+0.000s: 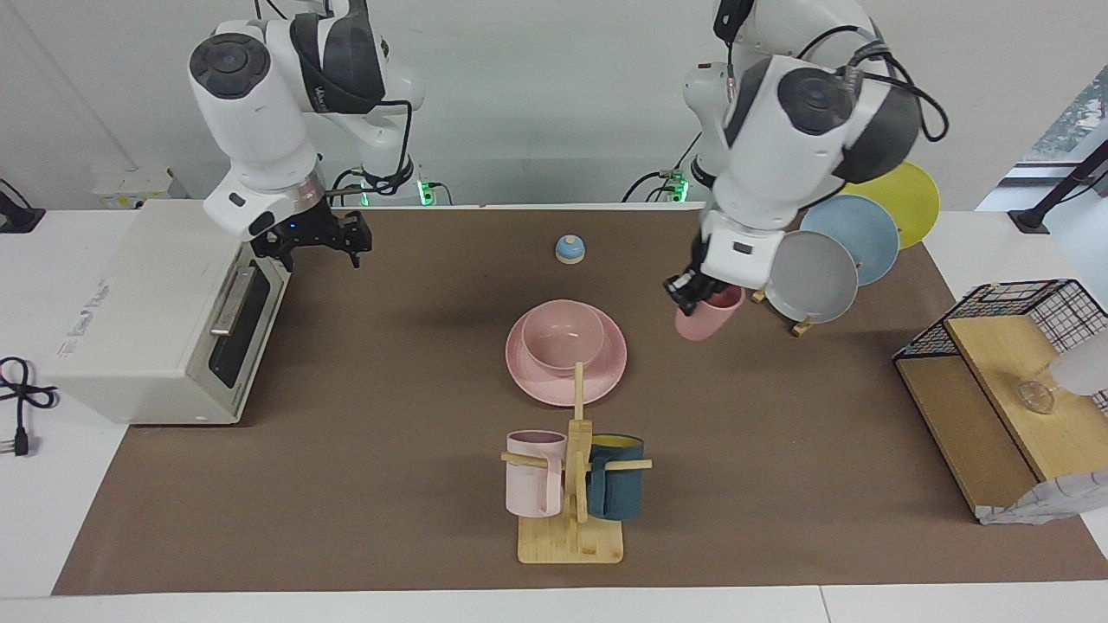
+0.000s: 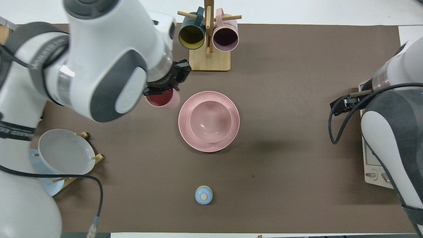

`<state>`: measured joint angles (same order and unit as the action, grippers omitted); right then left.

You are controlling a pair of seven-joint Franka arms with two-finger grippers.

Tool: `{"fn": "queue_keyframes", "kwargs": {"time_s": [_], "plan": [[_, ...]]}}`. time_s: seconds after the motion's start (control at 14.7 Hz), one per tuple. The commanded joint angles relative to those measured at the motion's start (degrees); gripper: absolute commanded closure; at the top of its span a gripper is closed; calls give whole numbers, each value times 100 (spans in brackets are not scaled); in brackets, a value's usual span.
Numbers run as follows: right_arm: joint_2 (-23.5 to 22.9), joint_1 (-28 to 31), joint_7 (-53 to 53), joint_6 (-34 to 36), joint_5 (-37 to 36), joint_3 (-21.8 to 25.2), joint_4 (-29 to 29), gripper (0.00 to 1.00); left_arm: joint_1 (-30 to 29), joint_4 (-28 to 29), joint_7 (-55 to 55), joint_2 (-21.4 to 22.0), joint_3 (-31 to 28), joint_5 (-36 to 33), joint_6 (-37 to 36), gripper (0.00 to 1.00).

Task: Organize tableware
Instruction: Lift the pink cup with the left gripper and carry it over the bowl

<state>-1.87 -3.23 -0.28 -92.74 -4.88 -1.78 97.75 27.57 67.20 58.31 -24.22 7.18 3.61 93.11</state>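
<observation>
Right of frame centre, my left gripper (image 1: 698,292) holds small matte pink tumbler cup (image 1: 710,317) in air beside round pink bowl (image 1: 563,337) on wide pink plate (image 1: 606,370); at upper left, my right gripper (image 1: 316,248) waits wide open.

We see the pink bowl (image 1: 563,336) nested on the pink plate (image 1: 606,372) mid-table; pink cup (image 1: 708,317) tilted, airborne beside them.
</observation>
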Motion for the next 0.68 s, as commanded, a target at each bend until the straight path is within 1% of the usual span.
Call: {"fn": "queue_keyframes", "kwargs": {"time_s": [0.0,0.07,0.27,0.61], "plan": [[100,146,-87,-122,101,-41,139,0,406,275,505,-214,-147,25,645,100],[100,173,-87,-96,136,-41,139,0,512,372,654,-327,-147,-27,821,100],[12,270,-87,-87,145,-77,104,0,670,390,840,-670,-147,-212,1138,100],[91,261,-104,63,154,-94,112,0,750,794,840,-733,-147,-317,1419,100]]}}
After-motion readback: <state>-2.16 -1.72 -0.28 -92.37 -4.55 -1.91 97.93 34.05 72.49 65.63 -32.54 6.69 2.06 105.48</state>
